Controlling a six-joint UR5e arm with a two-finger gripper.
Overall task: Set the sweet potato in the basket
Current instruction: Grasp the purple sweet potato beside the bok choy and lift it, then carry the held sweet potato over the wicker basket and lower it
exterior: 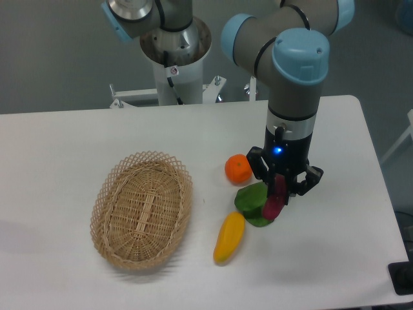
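The sweet potato (275, 201) is a slim magenta-purple tuber held nearly upright between my gripper's (279, 194) fingers, its lower end well above a green vegetable. The gripper is shut on it, right of the table's middle. The basket (142, 208) is an oval tan wicker one with a lacy rim; it sits to the left on the white table, well apart from the gripper, and holds nothing.
A round orange fruit (238, 169) lies left of the gripper. A green vegetable (251, 201) lies under the held tuber. A yellow-orange elongated vegetable (229, 237) lies between basket and gripper. The arm's base (174, 58) stands at the back.
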